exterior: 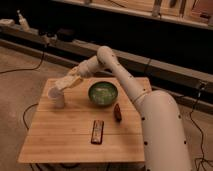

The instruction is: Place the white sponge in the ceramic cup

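Seemingly near the end, we have our tool (64,86) clamped on the white sponge (71,83), poised just above the rim of the ceramic cup (57,97) at the counter's (65,142) far left, with only lowering and letting go left.
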`<action>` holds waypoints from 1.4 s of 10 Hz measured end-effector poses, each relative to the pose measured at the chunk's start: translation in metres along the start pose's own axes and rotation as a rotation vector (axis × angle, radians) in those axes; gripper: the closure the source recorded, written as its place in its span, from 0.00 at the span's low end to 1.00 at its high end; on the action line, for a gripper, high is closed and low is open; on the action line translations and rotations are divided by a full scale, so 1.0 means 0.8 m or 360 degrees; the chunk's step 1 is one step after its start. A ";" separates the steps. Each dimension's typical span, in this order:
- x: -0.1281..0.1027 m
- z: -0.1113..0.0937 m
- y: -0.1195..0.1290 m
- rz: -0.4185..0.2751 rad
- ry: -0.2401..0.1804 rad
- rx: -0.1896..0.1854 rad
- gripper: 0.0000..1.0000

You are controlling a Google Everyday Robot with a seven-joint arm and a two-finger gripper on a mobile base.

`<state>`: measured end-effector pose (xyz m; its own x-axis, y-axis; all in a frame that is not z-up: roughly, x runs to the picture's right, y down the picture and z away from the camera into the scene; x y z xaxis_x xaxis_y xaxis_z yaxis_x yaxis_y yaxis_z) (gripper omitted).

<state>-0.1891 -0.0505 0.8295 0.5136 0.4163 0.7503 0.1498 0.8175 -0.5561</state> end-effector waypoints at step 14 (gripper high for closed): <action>-0.006 0.075 -0.027 0.0000 0.0003 -0.0178 0.40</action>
<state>-0.2459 -0.0465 0.8595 0.5151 0.4154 0.7498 0.2429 0.7681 -0.5924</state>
